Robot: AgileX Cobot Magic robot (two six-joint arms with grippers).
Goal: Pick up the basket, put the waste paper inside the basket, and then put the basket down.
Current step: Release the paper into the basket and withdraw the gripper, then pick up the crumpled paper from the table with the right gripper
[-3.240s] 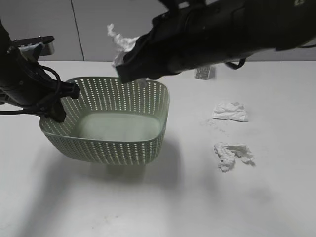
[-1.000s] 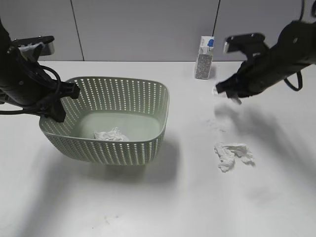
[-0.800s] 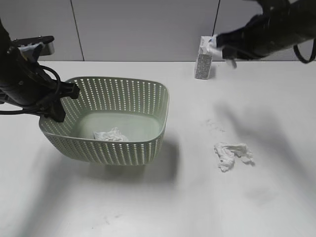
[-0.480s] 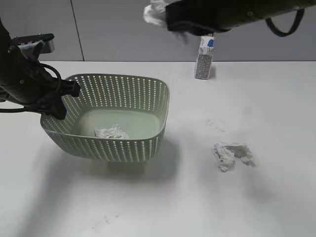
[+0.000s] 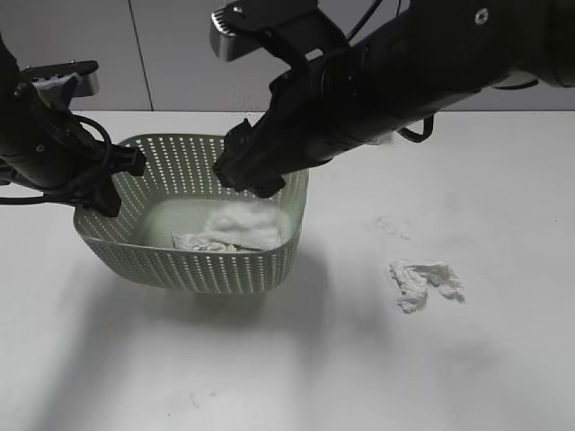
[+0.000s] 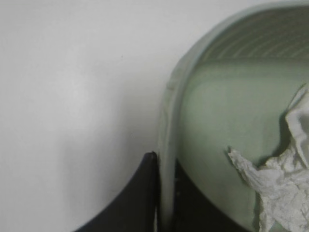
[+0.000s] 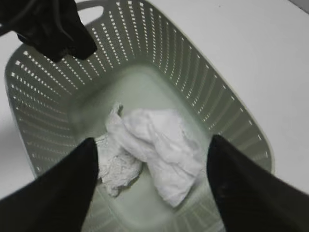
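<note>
The pale green slotted basket hangs a little above the table, casting a shadow below it. My left gripper is shut on its left rim, seen up close in the left wrist view. My right gripper is open and empty above the basket's inside. Two white paper wads lie in the basket: a larger one and a smaller one. One wad edge shows in the left wrist view. A third wad lies on the table at the right.
The white table spreads around the basket, with grey wall panels behind. My right arm reaches across the middle and covers the back of the table. My left gripper also shows in the right wrist view.
My right gripper carried a paper wad from the right side over to the basket and opened; that wad now lies in the basket beside the first. The left gripper kept holding the basket.
</note>
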